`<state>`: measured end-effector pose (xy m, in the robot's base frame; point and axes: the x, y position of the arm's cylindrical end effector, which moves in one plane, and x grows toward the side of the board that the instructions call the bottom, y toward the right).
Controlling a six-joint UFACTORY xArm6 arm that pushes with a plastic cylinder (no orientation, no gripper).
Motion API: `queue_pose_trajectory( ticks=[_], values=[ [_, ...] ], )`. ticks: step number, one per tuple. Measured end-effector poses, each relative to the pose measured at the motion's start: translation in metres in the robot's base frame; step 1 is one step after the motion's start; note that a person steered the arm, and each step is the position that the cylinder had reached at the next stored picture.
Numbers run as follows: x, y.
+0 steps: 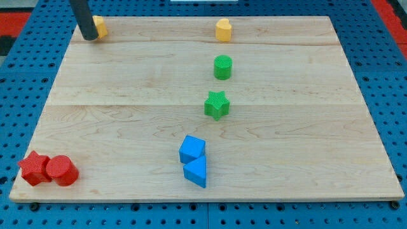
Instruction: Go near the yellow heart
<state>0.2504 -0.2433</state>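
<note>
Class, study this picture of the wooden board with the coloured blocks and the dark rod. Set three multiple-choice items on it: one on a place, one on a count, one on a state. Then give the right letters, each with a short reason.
1. Where is my tip?
A. at the view's top left, against a yellow block
B. beside the red blocks
C. between the two green blocks

2. How many blue blocks lie on the board?
A. one
B. two
C. three

3. How do the green cylinder and the green star stand?
A. touching
B. stacked
C. apart

Answers:
1 A: the rod ends beside the yellow block in the top left corner, far from the yellow heart at the top centre.
2 B: a blue cube and a blue wedge-like block sit together near the view's bottom.
3 C: bare wood shows between the green cylinder and the green star.
</note>
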Motion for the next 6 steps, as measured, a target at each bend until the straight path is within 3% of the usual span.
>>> queue_pose_trajectory(
  ticks=[1, 2, 6],
  values=[
    [-0.013, 0.000],
    [0.002, 0.007],
    [0.016, 0.267]
  ],
)
